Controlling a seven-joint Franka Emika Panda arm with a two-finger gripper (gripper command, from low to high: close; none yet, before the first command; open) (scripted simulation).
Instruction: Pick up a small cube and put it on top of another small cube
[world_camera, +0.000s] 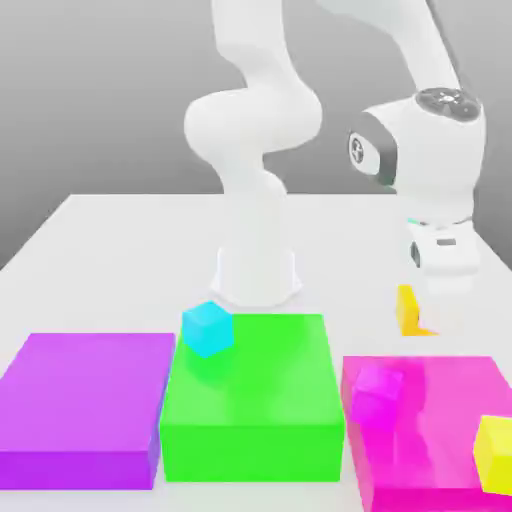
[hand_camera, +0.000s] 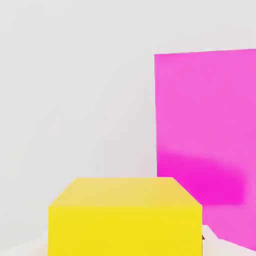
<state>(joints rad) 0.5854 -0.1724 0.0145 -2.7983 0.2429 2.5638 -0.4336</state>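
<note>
My gripper (world_camera: 432, 318) is closed on the small cube (world_camera: 409, 309), held above the white table (world_camera: 100, 230). The cyan cube (world_camera: 207, 328) rests on the green block (world_camera: 255, 400), well apart.

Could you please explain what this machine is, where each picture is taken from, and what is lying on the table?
The white jointed machine is a simulated robot arm bolted to a white table. One picture looks at the scene from a camera off the arm; the other comes from a camera on the arm's hand.

On the table lie three flat blocks: purple, green and magenta. A small cyan cube sits on the green block; a small magenta cube and a pale yellow cube sit on the magenta block.

The gripper, whose fingers are shut, is at a golden-yellow cube beside the magenta block. The hand view shows this cube close up; whether it is lifted is unclear.
</note>
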